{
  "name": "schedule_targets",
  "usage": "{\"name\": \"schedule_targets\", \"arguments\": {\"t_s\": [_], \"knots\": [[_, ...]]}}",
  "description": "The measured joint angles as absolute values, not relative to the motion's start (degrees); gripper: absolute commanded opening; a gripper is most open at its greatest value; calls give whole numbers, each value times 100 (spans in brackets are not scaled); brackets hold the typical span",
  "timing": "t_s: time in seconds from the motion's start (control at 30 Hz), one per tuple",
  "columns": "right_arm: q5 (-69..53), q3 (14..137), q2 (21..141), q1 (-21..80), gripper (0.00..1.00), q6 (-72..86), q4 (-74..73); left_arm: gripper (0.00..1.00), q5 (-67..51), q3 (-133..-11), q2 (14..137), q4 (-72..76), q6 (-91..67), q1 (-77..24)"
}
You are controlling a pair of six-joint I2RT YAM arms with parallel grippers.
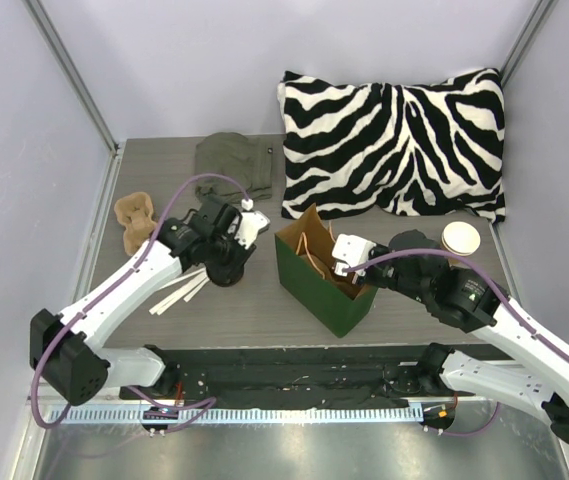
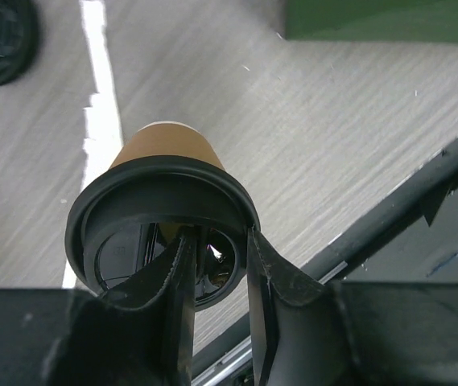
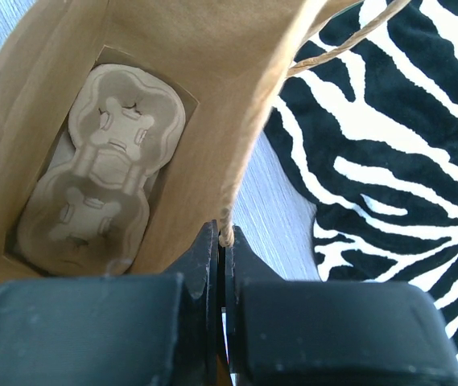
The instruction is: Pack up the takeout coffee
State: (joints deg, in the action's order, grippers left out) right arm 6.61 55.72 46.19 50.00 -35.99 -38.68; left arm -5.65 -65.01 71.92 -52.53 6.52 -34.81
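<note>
between left hand's opening fingers, coffee point(image 2: 164, 149) (lidded)

We've got a grey wood-grain table point(image 1: 254, 312) under both the left gripper point(image 2: 220, 241) and right gripper point(image 3: 222, 233), plain pale walls point(image 1: 174, 60) well beyond them, metal posts point(image 1: 72, 72) in the far corners, pretty soft even light.

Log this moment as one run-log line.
left gripper opening on takeout coffee at lid rim | right gripper shut on green bag rim | pulp tray inside bag | coffee outside bag, not yet packed
</note>
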Motion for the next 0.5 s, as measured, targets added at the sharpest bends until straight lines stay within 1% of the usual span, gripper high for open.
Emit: {"name": "schedule_targets", "arguments": {"t_s": [0.07,0.2,0.3,0.33,0.4,0.43,0.5], "knots": [[648,5572,4630,5000,1,-3590,-3865,31,-591,-6414,7334,-5238,668,-3573],[644,5575,4670,5000,1,-3588,-3870,37,-607,-6289,7756,-5210,676,-3732],[644,5581,4683,5000,1,-3590,-3872,48,-602,-6276,7981,-5162,707,-3774],[646,5583,4687,5000,1,-3588,-3870,56,-598,-6274,8034,-5135,731,-3776],[644,5586,4689,5000,1,-3588,-3872,62,-580,-6276,8071,-5087,786,-3776],[644,5588,4689,5000,1,-3588,-3874,67,-580,-6281,8071,-5076,801,-3776],[637,5594,4689,5000,1,-3588,-3883,70,-563,-6296,8071,-5068,816,-3776]]}}
